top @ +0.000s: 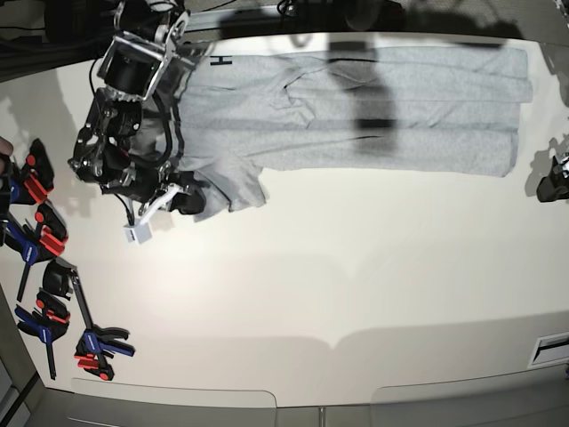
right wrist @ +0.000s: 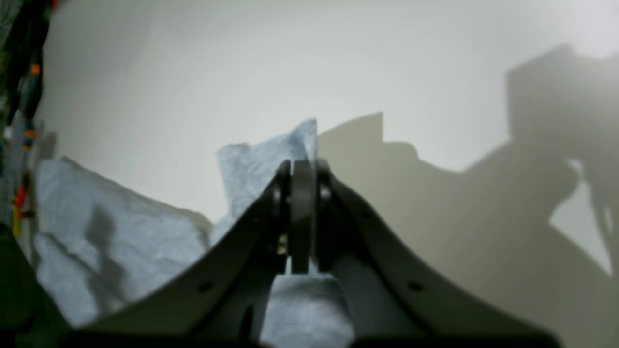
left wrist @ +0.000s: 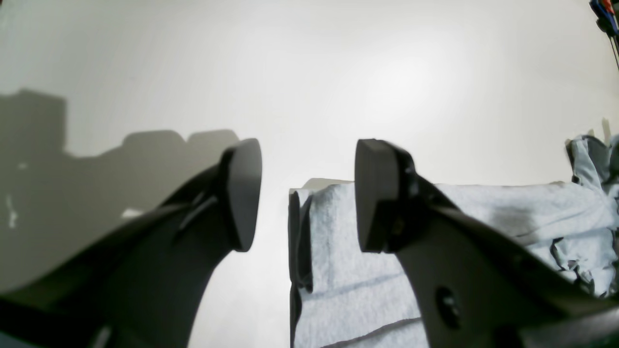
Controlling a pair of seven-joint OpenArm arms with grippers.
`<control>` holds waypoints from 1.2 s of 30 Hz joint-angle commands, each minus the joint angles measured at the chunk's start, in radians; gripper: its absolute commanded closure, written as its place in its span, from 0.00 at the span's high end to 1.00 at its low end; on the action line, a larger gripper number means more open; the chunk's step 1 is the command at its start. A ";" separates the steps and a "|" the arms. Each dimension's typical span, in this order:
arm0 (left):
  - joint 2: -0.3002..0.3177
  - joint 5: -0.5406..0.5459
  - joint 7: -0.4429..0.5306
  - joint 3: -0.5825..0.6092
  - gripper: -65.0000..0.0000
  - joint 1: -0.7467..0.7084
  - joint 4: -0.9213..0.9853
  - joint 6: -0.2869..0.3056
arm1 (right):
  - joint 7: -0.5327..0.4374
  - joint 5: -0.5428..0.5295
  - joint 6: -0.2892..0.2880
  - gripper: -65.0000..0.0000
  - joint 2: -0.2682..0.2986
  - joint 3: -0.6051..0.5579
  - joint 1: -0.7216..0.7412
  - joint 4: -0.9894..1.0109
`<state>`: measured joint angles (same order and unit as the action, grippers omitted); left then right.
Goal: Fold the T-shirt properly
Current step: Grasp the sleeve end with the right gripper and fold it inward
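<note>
You've got 1 T-shirt, spread long across the top of the base frame on the white table. R gripper, upper left in base view, jaws pressed together, pinching a sleeve fold. L gripper jaws spread, empty, at the shirt's edge. 4 clamps lie at left edge.

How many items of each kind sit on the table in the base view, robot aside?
T-shirt: 1
Spring clamps with red and blue handles, by the table's edge: 4
Total: 5
</note>
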<state>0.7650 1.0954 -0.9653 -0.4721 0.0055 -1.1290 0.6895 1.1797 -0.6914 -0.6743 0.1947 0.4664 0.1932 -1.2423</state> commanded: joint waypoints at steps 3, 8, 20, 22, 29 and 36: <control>0.031 0.020 0.024 -0.013 0.44 0.013 -0.016 0.009 | 0.027 -0.098 -0.011 0.00 -0.006 0.002 -0.062 -0.108; 0.031 0.020 0.024 -0.013 0.44 0.013 -0.016 0.009 | 0.049 -0.134 -0.011 0.00 -0.093 0.002 -0.223 -0.299; 0.031 0.021 0.024 -0.013 0.44 0.013 -0.016 0.009 | 0.072 -0.236 -0.022 0.00 -0.234 0.002 -0.520 -0.555; 0.031 0.021 0.024 -0.013 0.44 0.013 -0.016 0.009 | 0.080 -0.236 -0.022 0.00 -0.233 0.002 -0.552 -0.555; 0.031 0.021 0.024 -0.013 0.44 0.013 -0.016 0.009 | 0.081 -0.236 -0.023 0.00 -0.234 0.002 -0.646 -0.555; 0.031 0.021 0.072 -0.013 0.44 0.014 -0.016 0.009 | 0.066 -0.232 -0.022 0.07 -0.233 0.002 -0.653 -0.555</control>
<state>0.7650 1.0954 -0.9134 -0.4725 0.0059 -1.1286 0.6895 1.2560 -0.8951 -0.6853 -0.0418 0.4664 -0.4595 -1.7779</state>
